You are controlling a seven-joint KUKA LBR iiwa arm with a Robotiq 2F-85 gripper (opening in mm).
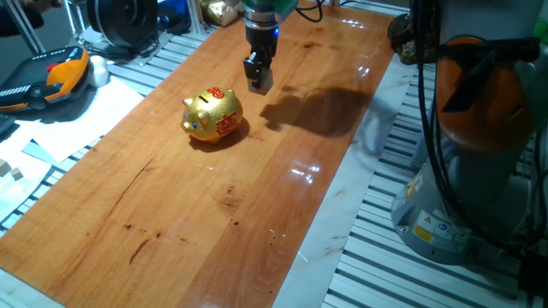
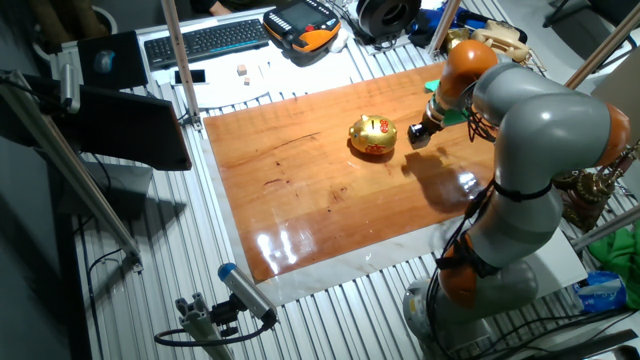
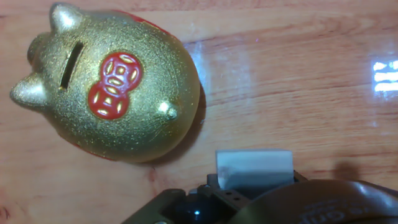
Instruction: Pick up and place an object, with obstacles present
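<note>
A: Where's the cube?

B: Clamped between the gripper fingers, above the table.

A: Risk?

B: The pig sits just beside the fingers; drifting that way could knock it.

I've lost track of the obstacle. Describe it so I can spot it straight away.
Look at the wooden tabletop: toward its far end, beside the gripper, stands the gold piggy bank. It is shiny and glittery, with red markings on its side and top and a coin slot on its back, the only gold thing on the wood.
</note>
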